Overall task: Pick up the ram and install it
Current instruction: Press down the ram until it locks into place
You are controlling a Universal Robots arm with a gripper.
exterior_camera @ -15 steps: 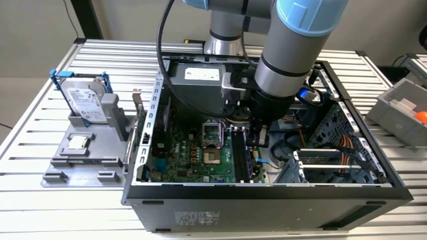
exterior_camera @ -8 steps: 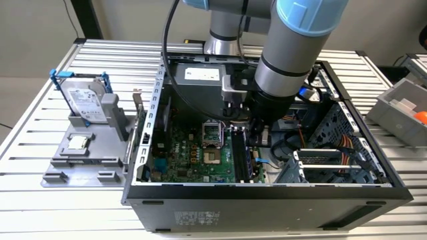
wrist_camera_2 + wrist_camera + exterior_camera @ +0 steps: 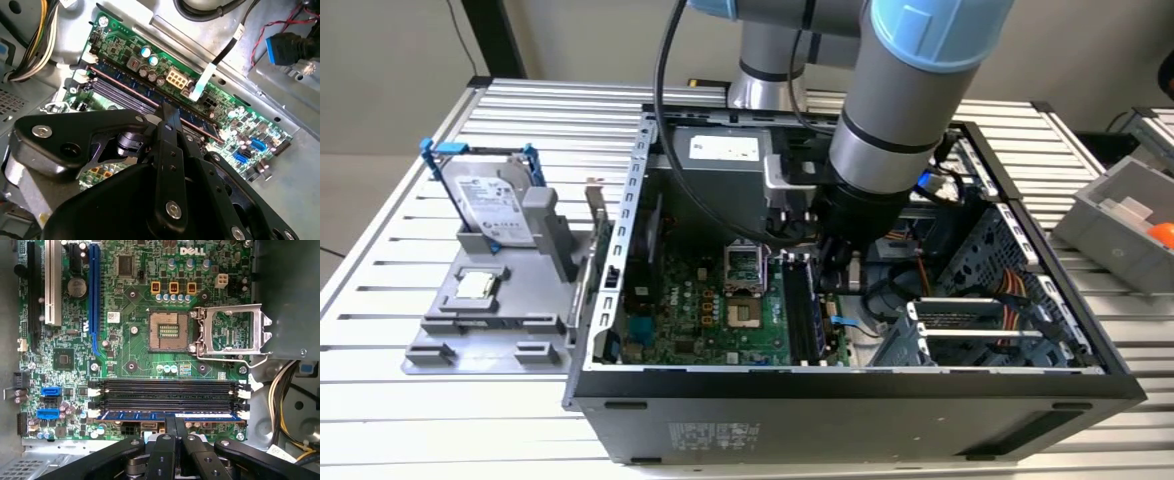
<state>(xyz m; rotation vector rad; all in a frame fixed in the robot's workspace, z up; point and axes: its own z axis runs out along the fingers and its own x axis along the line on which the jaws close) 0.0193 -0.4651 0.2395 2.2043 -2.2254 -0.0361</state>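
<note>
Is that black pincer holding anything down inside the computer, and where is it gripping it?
Yes: the pincer is shut on the ram, gripping its upper long edge near the middle, over the motherboard slots.

An open computer case (image 3: 854,395) is lying on the slatted worktop (image 3: 400,420), taking up its middle. A green motherboard (image 3: 135,355) is sitting inside, its processor socket (image 3: 170,330) lying uncovered beside a raised metal latch (image 3: 232,335). A grey fixture (image 3: 487,310) is standing near the worktop's edge at the exterior view's left, holding a hard drive (image 3: 494,205) upright.
</note>
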